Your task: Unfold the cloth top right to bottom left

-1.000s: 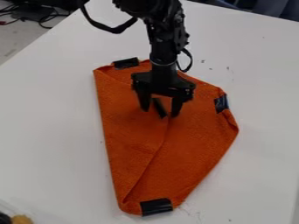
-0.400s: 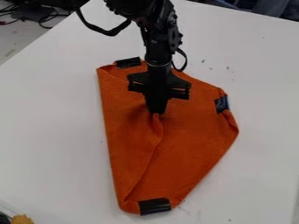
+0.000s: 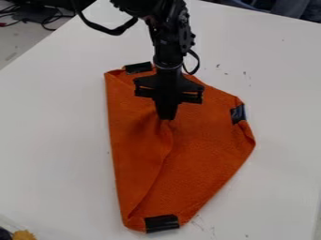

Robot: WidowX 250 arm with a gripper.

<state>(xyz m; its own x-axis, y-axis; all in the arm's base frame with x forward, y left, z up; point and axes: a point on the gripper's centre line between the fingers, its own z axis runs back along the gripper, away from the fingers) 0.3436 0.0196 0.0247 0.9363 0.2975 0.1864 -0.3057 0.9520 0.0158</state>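
Observation:
The orange cloth [image 3: 201, 150] lies on the white table, folded over itself, with a fold edge running from its middle down to the lower left. Black tape patches mark its top, right and bottom corners. My gripper [image 3: 167, 117] hangs over the cloth's upper middle, shut on a pinch of the cloth near the flap's corner. Creases spread from the fingertips, which cover the tape at that corner.
The white table [image 3: 56, 140] surrounds the cloth on all sides. A yellowish object [image 3: 24, 235] sits at the lower left edge of the view. Dark cables [image 3: 47, 19] lie beyond the table at the upper left.
The gripper's fingers were apart around the flap's black tape and have closed on it. The gripper has shifted slightly left and up, and the cloth's bottom end has slid a little left.

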